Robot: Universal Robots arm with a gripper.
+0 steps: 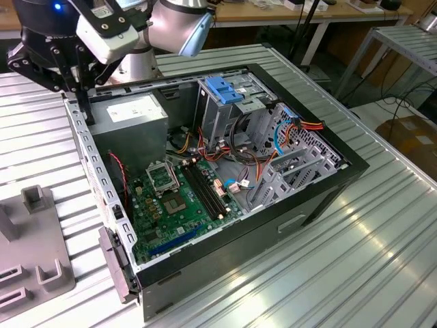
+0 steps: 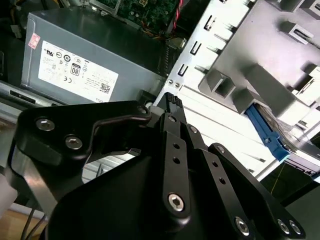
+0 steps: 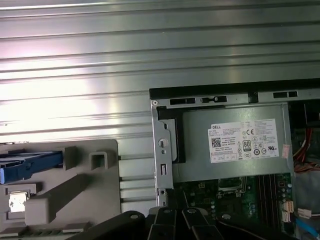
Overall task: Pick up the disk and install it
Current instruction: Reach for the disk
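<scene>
The black gripper (image 1: pixel 83 102) hangs over one corner of the open black computer case (image 1: pixel 287 225), just above the grey metal power supply box (image 1: pixel 130 116) inside it. Its fingers look pressed together, with nothing between them. The disk (image 3: pixel 30 166), a flat dark drive in a bright blue plastic rail, lies in the grey plastic holder (image 3: pixel 85 192) beside the case, well apart from the gripper. By this, the task seems to be at its beginning: the disk is not yet picked up and not yet installed in the case.

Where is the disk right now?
In the first wrist view, the disk sits on the grey holder on the ribbed table, beside the open computer case.
</scene>
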